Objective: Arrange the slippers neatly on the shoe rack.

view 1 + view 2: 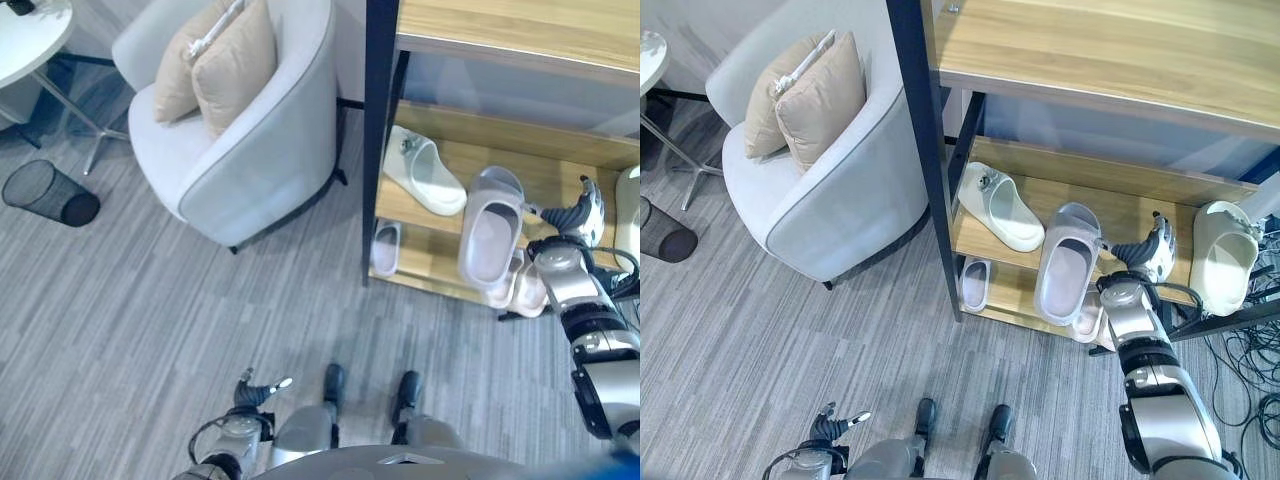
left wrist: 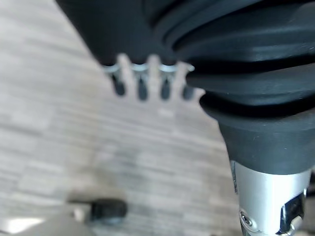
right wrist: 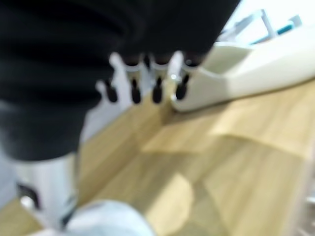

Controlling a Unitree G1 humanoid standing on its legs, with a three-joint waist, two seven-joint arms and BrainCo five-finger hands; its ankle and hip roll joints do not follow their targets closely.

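Observation:
The shoe rack (image 1: 1120, 205) has wooden shelves in a dark frame. On its middle shelf a white slipper (image 1: 1000, 212) lies at the left. A pale grey slipper (image 1: 1068, 262) sits in the middle with its heel past the front edge, and a cream slipper (image 1: 1223, 255) lies at the right. My right hand (image 1: 1145, 255) hovers between the grey and cream slippers, open and holding nothing. Its wrist view shows straight fingers (image 3: 156, 91) over the wood, near the cream slipper (image 3: 246, 73). The lower shelf holds a small pale slipper (image 1: 975, 283) and a pinkish pair (image 1: 1087, 318). My left hand (image 1: 255, 392) hangs open over the carpet.
A grey armchair (image 1: 250, 150) with two beige cushions stands just left of the rack's dark post (image 1: 375, 140). Further left are a black mesh bin (image 1: 48, 192) and a round white table (image 1: 30, 35). Cables (image 1: 1250, 360) lie on the floor at the rack's right.

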